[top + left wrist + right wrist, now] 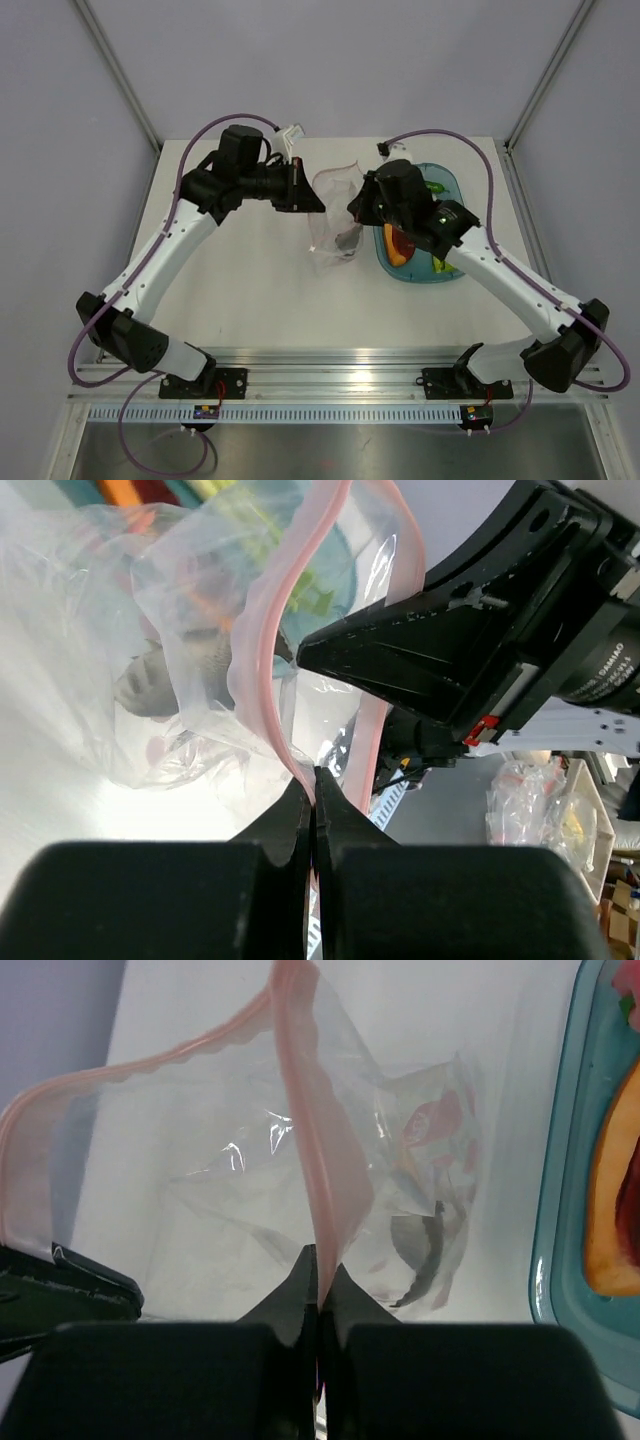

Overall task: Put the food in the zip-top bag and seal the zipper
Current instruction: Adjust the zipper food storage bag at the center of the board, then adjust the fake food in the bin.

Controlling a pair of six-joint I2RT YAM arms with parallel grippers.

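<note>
Left gripper (313, 777), right gripper (318, 1252) each pinched on zipper (303, 1110), opposite lips, spreading zip-top bag (335, 215) mouth for loading; orange wedge (392, 246) in teal tray (455, 186) at right edge of table (250, 290)

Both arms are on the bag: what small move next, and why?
Probably ease the grippers slightly apart: the left gripper and right gripper each pinch an opposite lip of the zipper, the mouth is only partly open, and the orange-and-red wedge lies in the teal tray.
</note>
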